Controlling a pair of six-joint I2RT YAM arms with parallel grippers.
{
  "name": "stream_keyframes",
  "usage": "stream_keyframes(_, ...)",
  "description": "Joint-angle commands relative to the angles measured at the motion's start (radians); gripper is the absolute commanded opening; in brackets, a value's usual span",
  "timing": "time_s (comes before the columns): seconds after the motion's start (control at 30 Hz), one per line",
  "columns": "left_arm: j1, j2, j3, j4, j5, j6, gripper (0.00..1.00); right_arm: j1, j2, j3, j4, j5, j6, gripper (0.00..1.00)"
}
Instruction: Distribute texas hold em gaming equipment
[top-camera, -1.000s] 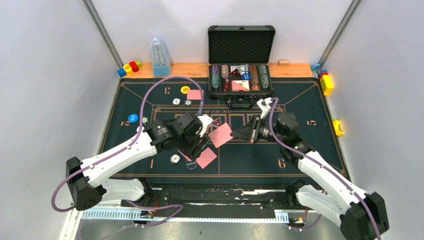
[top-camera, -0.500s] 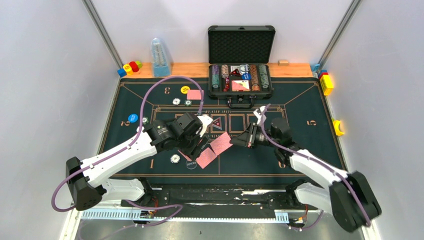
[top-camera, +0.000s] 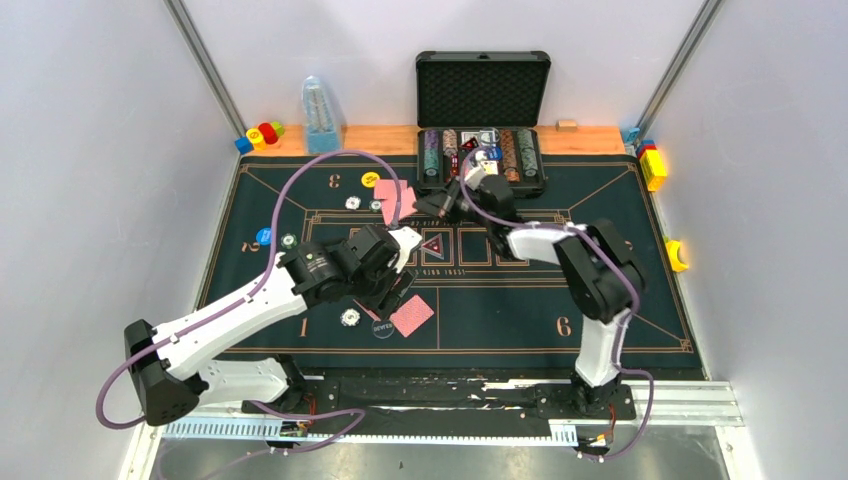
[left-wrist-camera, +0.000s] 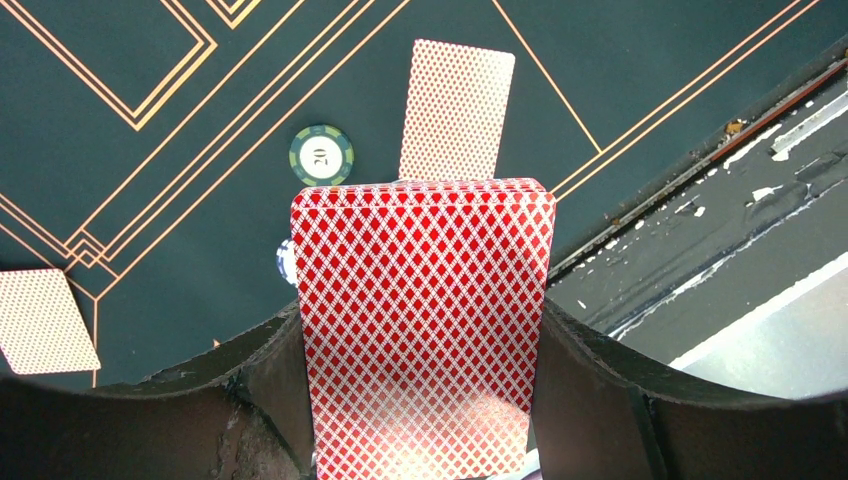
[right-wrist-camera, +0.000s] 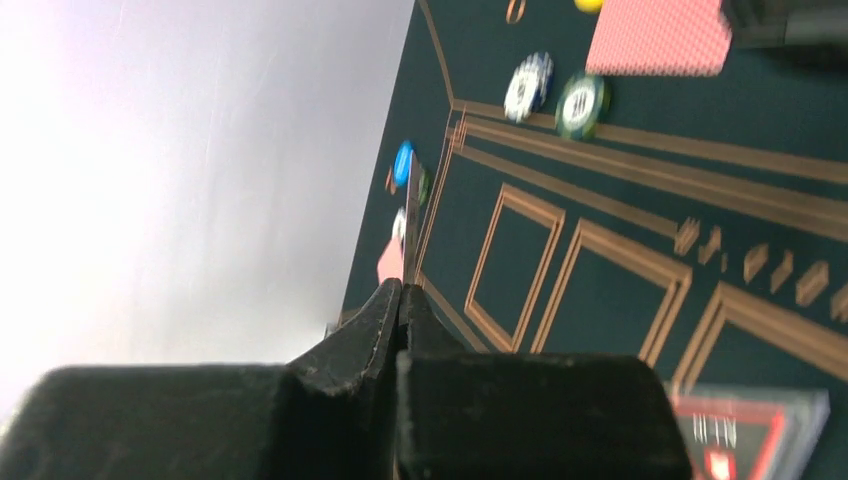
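While L gripper clamps 1 red-backed deck over felt, 2 loose cards lie below, 1 chip reads "20"; R gripper pinched shut on 1 card, edge-on.

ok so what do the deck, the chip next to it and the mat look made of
The deck: likely coated card, with thin stacked edges at the top and a slight sheen low down.
The chip: moulded plastic or clay composite, can't tell which; matte, with a printed centre label.
The mat: probably felt or similar cloth; dark green, no glare, printed gold lines.
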Motion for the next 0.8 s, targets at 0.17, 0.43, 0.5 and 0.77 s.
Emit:
stream_keyframes(0.17, -0.001, -0.044, 0.007, 0.028, -0.024, -0.003, 0.0, 0.039, 0.383, 0.481, -0.1, 0.244, 0.041, 0.0)
stream_keyframes(0.43, -0.002, -0.04, 0.008, 0.026, -0.024, 0.001, 0.0, 0.047, 0.505, 0.667, -0.221, 0.334, 0.004, 0.0)
stream_keyframes(0.5, -0.002, -0.04, 0.006, 0.026, -0.026, 0.0, 0.0, 0.052, 0.511, 0.685, -0.254, 0.359, -0.01, 0.0)
stream_keyframes(0.77, -0.002, -0.045, 0.005, 0.022, -0.023, -0.002, 0.0, 0.053, 0.476, 0.717, -0.378, 0.372, -0.086, 0.53)
